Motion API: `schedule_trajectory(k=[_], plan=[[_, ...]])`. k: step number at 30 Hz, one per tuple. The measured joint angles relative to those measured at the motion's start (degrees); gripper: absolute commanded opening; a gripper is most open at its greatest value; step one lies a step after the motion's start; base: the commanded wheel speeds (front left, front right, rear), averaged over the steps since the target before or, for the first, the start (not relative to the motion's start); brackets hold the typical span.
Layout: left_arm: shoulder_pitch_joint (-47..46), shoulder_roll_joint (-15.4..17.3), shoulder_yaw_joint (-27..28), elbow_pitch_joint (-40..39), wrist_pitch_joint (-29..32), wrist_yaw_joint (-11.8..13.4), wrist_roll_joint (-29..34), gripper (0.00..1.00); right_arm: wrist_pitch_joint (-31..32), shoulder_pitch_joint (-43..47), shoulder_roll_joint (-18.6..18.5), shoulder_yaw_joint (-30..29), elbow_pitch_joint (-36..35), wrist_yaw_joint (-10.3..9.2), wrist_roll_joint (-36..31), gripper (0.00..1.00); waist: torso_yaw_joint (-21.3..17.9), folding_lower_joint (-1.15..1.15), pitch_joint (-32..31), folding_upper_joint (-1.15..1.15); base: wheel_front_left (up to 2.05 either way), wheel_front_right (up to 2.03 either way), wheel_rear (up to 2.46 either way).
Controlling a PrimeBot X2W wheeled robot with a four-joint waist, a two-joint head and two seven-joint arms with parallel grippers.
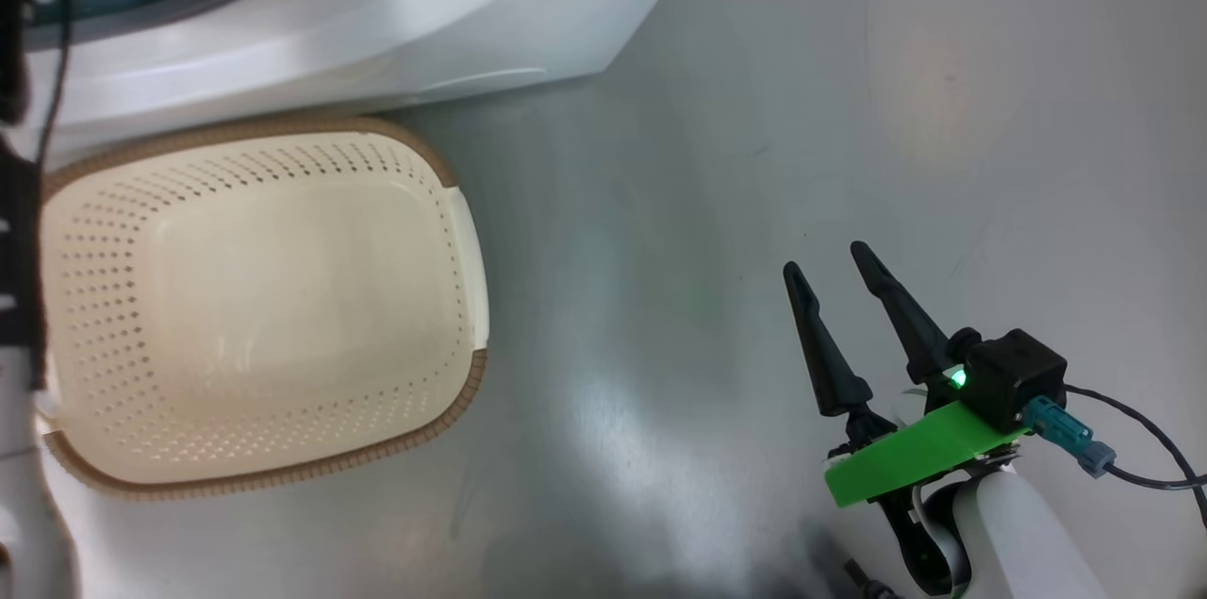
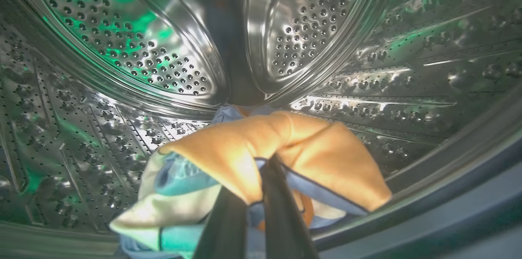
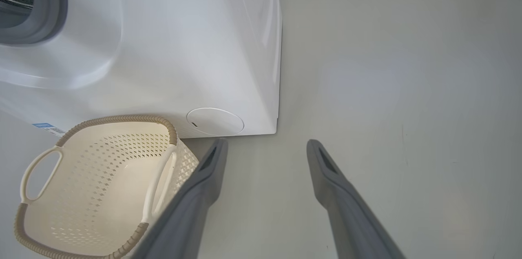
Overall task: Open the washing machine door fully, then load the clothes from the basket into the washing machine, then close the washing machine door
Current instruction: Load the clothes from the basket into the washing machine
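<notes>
Left end effector (image 2: 263, 169) is reaching deep into the steel perforated drum (image 2: 122, 47) of the big white boxy front-loading washing machine (image 1: 377, 14). Its two dark fingers are pinching shut on the clothes (image 2: 244, 149), a soft bundle of orange, cream and light-blue fabric. The cloth is draping over the fingertips and spilling to both sides.

Key relation: the bundle is hanging at the fingertips, well past the grey rubber gasket (image 3: 49, 14), and the dimpled drum wall is lying just beyond it along the fingers' own line. I cannot tell whether cloth and wall are touching. Judging from this, letting go here is likely dropping the load inside, not onto the lip.

The small rectangular cream plastic basket with the brown woven-look rim (image 1: 264, 297) is sitting on the grey floor (image 1: 754, 108), tight against the machine's front. Its smooth bottom is showing bare, so this is looking like the last piece.

Right end effector (image 1: 825, 257) is hovering over the floor, well to the right of the basket, with its fingers spread wide and gripping nothing. It is pointing towards the machine's front corner.

Closing the door is not yet done.
</notes>
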Motion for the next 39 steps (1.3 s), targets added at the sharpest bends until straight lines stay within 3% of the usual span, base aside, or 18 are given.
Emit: schedule_trajectory(k=[9, 18, 27, 38, 39], plan=[[-6.83, 1.21, -1.49, 4.50, -4.97, -1.26, 0.14, 0.00, 0.00, 0.00, -0.01, 0.52, -0.43, 0.00, 0.22, 1.00, -0.74, 0.00, 3.77, 0.00, 0.00, 0.00, 0.00], [-15.42, 2.74, -3.32, 9.16, -14.46, -1.93, 1.65, 0.00, 0.00, -0.01, 0.01, 1.72, -0.97, 0.00, 1.68, 1.00, -1.89, 0.00, 6.32, -0.01, 0.00, 0.00, 0.00], [-17.93, 3.34, -5.70, 19.14, -11.25, -2.47, 0.53, 0.00, 0.00, 0.02, 0.01, 2.67, -0.57, 0.00, 2.04, 1.00, -2.52, 0.00, 6.23, 0.00, 0.00, 0.00, 0.00], [-19.51, 3.91, -7.81, 24.80, -11.36, -2.72, -2.44, 0.00, 0.00, 0.06, 0.02, 2.75, -0.43, 0.00, 2.03, 1.00, -2.60, 0.00, 5.85, 0.00, 0.00, 0.00, 0.00], [-19.55, 3.93, -7.94, 25.01, -11.88, -2.72, -2.44, 0.06, 0.00, 0.06, 0.01, 2.68, -0.44, 0.00, 2.03, 1.00, -2.55, 0.00, 5.84, 0.00, 0.00, 0.00, 0.00]])
